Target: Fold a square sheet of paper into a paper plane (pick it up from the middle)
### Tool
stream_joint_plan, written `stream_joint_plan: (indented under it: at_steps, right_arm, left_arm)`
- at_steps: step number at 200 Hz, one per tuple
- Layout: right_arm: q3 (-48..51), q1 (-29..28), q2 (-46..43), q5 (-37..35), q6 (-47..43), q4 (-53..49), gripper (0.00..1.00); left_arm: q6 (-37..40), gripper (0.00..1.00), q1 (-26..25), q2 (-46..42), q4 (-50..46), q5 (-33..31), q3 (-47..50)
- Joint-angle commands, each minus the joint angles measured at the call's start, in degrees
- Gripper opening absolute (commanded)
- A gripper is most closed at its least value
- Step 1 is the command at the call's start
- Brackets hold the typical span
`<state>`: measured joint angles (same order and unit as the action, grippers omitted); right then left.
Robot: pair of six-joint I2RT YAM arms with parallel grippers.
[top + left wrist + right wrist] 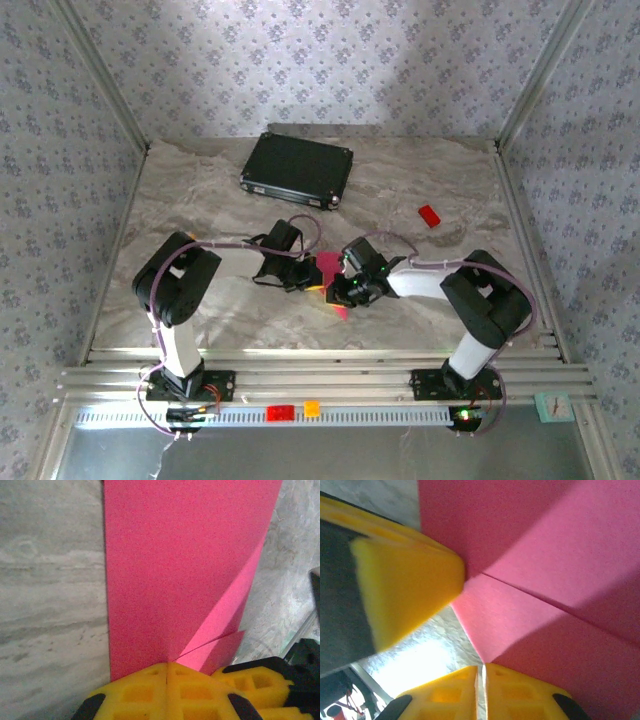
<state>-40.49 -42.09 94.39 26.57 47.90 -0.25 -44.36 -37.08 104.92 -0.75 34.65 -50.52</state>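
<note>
Pink paper is at the middle of the table, right between the two grippers. From the top, a black case lies at the back and a small red block lies to the right, both well apart from the paper. Up close, the left wrist view shows a slanted fold in the paper. The left gripper has its yellow fingers pressed together on the paper's near edge. The right gripper meets a paper corner. Its fingers have a thin slit between them, and it is hard to tell if they pinch the paper.
</note>
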Motion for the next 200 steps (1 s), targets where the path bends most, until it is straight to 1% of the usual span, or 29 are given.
stream_joint_plan:
  at_steps: [1, 39, 61, 69, 78, 85, 99, 112, 122, 130, 148, 171, 186, 200]
  right_arm:
    - [5.2, -1.2, -4.5, 1.3, -2.4, -2.4, 0.15]
    - [13.1, -1.1, -12.1, 0.9, -4.0, -4.8, 0.14]
    - [14.7, -1.2, -18.6, -4.0, -3.9, -4.8, 0.15]
    - [14.9, -1.2, -21.2, -7.5, -4.1, -4.9, 0.18]
    - [15.0, -1.4, -24.0, -13.1, -4.2, -5.4, 0.23]
    - [15.3, -1.3, -25.8, -16.6, -4.0, -5.1, 0.27]
    - [16.0, -0.4, -27.8, -17.9, -4.0, -2.8, 0.33]
    - [14.5, 1.9, -27.5, -17.2, -3.2, -3.0, 0.45]
    - [12.9, 3.8, -25.9, -16.7, -3.5, -3.3, 0.49]
    - [12.0, 4.7, -24.3, -14.8, -3.8, -2.7, 0.5]
    - [10.3, 6.2, -20.7, -12.3, -4.1, 0.4, 0.51]
    - [8.2, 6.1, -16.1, -9.7, -4.6, 3.3, 0.52]
    - [6.4, 6.1, -12.8, -8.1, -5.4, 3.7, 0.51]
    - [5.0, 5.9, -9.9, -6.6, -5.9, 4.4, 0.45]
  left_arm:
    - [-2.3, 0.0, 0.1, -0.2, -1.9, -5.9, 3.0]
    - [-6.4, 0.0, 0.0, -2.4, 1.1, -7.0, 5.8]
    - [-8.4, 0.0, -0.6, -4.7, 2.1, -8.2, 7.1]
    - [-9.0, 0.0, -1.0, -5.7, 2.5, -8.5, 7.3]
    - [-9.3, 0.0, -1.3, -7.1, 3.2, -8.7, 7.4]
    - [-9.4, 0.02, -1.6, -8.2, 3.2, -8.7, 7.1]
    - [-9.2, 0.11, -1.6, -10.3, 2.6, -9.0, 6.3]
    - [-8.2, 0.17, -1.6, -12.3, 1.0, -10.0, 5.3]
    - [-7.2, 0.22, -1.4, -13.4, -0.6, -10.6, 4.3]
    - [-6.4, 0.27, -1.1, -14.1, -1.7, -10.9, 3.9]
    - [-5.6, 0.35, 0.5, -14.9, -2.7, -10.4, 4.1]
    - [-5.6, 0.43, 3.9, -14.9, -0.6, -6.1, 6.1]
    - [-5.5, 0.44, 6.1, -14.4, 0.5, -2.6, 6.9]
    - [-5.5, 0.45, 7.6, -14.2, 1.4, -0.3, 7.7]
